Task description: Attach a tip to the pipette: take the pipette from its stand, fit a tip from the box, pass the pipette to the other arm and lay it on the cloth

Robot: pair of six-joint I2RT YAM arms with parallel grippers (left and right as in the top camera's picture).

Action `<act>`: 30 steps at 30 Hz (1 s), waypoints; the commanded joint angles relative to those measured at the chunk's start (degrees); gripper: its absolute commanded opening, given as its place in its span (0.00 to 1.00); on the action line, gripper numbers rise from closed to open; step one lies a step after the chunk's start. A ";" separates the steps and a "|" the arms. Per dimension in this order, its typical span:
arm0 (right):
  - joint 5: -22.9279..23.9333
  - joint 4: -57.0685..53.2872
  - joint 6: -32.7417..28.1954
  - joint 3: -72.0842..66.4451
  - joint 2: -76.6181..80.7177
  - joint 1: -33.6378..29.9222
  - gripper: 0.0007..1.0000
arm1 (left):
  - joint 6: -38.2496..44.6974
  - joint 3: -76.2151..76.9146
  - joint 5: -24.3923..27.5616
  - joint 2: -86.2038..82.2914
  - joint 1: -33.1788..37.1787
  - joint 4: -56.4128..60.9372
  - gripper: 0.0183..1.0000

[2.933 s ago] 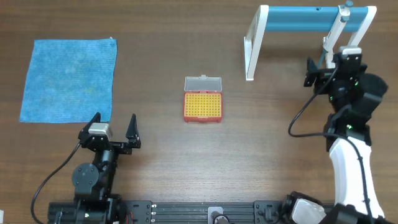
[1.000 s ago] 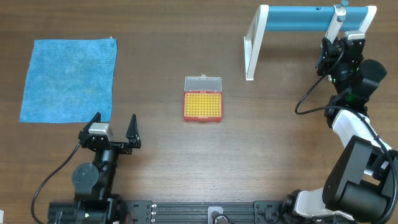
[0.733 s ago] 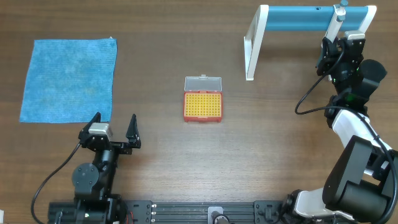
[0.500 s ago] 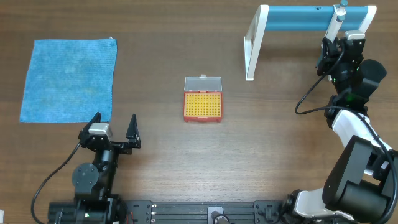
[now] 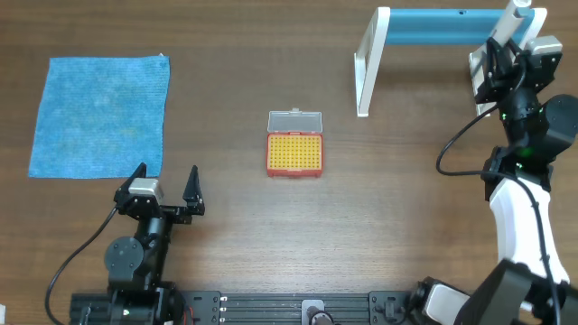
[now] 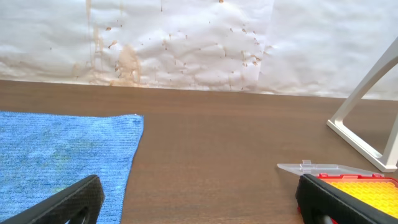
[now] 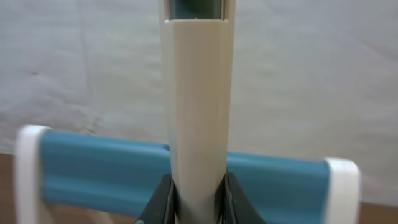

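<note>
From above, the right hand (image 5: 502,68) sits at about 2 o'clock on the tabletop (image 5: 271,244), at the right end of the blue-and-white stand (image 5: 433,27), with the pipette (image 5: 516,16) poking up past it. The overhead view hides the grip. The right wrist view shows it: both fingers (image 7: 163,200) are clenched on the pipette's white shaft, which stands upright with the stand's blue bar behind it. Whether the pipette rests on the stand or hangs clear of it I cannot tell

The tip box (image 5: 294,147) lies near the centre, lid open, rows of yellow tips showing. The blue cloth (image 5: 99,116) lies flat at 10 o'clock. The left hand (image 5: 168,185) hovers at 7 o'clock, released, fingers spread wide and holding nothing. Its wrist view adds the stained white wall (image 6: 186,43) behind the tabletop
</note>
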 commanded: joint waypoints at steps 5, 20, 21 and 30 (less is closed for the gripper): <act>-11.72 1.25 2.34 -2.27 -5.46 20.46 0.08 | 0.52 -0.09 0.83 -0.22 -0.17 -0.39 1.00; -11.69 33.03 9.62 -16.74 4.39 39.93 0.08 | 0.55 -0.09 0.83 -0.22 -0.17 -0.39 1.00; -11.69 35.08 9.62 -16.74 6.71 40.54 0.08 | 0.52 -0.09 0.83 -0.22 -0.17 -0.39 1.00; -11.65 40.11 9.53 -16.72 17.81 44.28 0.08 | 0.55 -0.09 0.83 -0.22 -0.17 -0.39 1.00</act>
